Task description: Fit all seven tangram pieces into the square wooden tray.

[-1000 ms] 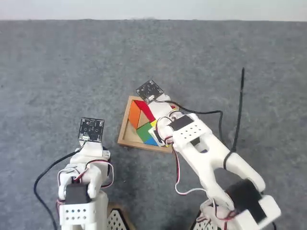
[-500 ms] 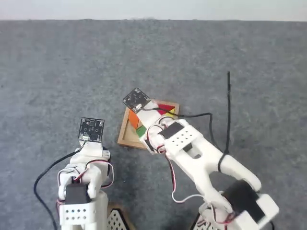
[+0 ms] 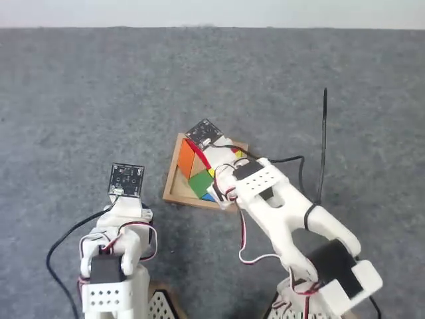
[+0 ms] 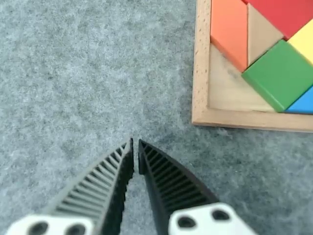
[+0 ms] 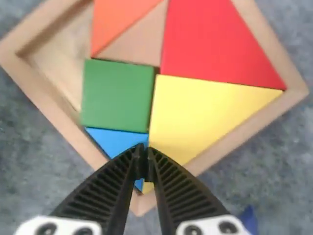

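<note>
Square wooden tray sits near the ctr of the grey counter, turned slightly off square to its edges, w/ coloured pieces packed inside. Red triangle and yellow triangle lie edge to edge. Green square touches the yellow, orange piece lies along one rim, and blue piece is wedged between the green and the rim. Tan triangle between orange and red: piece, not bare floor. Bare tray floor shows in the corner beside the green. Right fingers hang over the blue piece on the tray's side toward the counter's near edge, tips pinched almost together, gripping nothing. Left fingers hover above bare counter just off a tray corner, on its side toward the counter's left edge, w/ only a slit between them.
</note>
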